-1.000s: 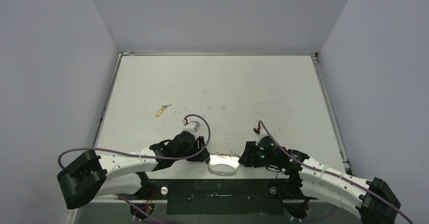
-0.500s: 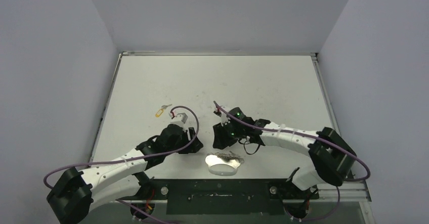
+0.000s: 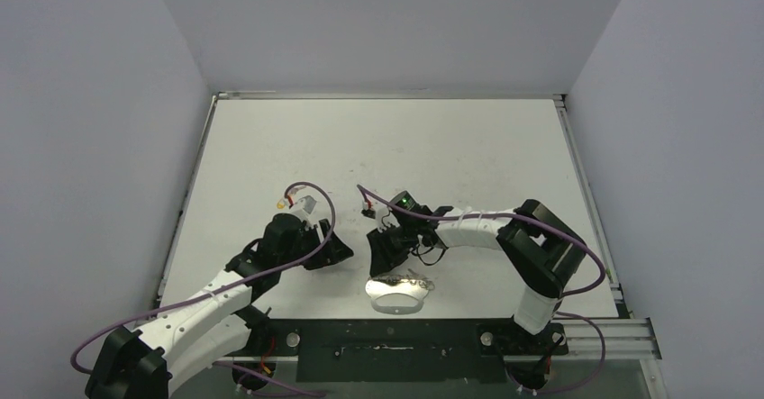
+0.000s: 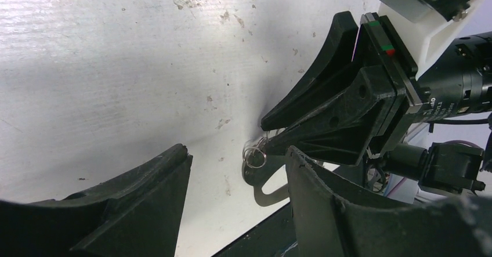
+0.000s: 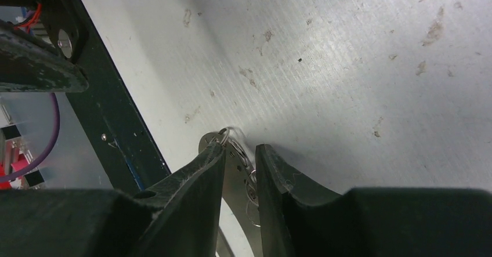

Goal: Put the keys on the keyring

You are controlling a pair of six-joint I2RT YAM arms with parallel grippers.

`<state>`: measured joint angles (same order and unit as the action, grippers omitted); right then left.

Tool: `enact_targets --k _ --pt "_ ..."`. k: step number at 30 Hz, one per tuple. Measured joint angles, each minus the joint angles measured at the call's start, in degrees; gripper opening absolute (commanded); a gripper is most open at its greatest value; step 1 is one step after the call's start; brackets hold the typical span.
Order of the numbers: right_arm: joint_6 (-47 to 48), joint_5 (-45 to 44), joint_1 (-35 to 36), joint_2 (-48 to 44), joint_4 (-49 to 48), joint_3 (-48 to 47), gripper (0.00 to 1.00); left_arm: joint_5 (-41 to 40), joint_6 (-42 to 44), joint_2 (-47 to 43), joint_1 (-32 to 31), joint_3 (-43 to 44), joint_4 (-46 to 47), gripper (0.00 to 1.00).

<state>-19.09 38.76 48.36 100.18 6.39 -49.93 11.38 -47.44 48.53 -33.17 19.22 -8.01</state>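
White table, grey walls on three sides. The keyring [image 3: 396, 298] is lying at the middle of the near edge, its long axis running along that edge and its chain [image 3: 410, 279] trailing over its far side. The right gripper [image 3: 385, 262] is pointing down at the keyring's left end. In its wrist view the fingers [image 5: 203, 170] are standing narrow, with the chain's end ring [image 5: 231, 135] at their tips; whether they are pinching it or only straddling it cannot be told. The left gripper [image 3: 343, 255] is hanging just left of it, spread wide and holding nothing, and facing that same end ring. The tagged key [image 3: 282, 203] is lying well apart toward the left edge, beyond the left wrist and half hidden by its cable. No other key is showing. So the right arm is the nearer to the keyring and the left arm to the key. The key is lying behind the left fingers, so that arm is probably needing to turn away from the keyring to fetch it.
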Motion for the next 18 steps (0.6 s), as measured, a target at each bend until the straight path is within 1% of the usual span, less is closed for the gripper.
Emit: enact_targets --k 13,15,18 --pt "2.14 5.77 -2.91 1.25 -0.31 -0.07 0.23 2.1 0.09 0.31 0.7 0.0 0.04 0.59" --pt "2.64 6.67 -3.06 2.71 -0.22 -0.26 0.23 2.25 0.09 0.31 0.76 0.0 0.04 0.59" --pt "3.5 9.07 -3.17 4.31 0.15 -1.53 0.27 2.4 0.11 0.31 0.76 0.0 0.04 0.59"
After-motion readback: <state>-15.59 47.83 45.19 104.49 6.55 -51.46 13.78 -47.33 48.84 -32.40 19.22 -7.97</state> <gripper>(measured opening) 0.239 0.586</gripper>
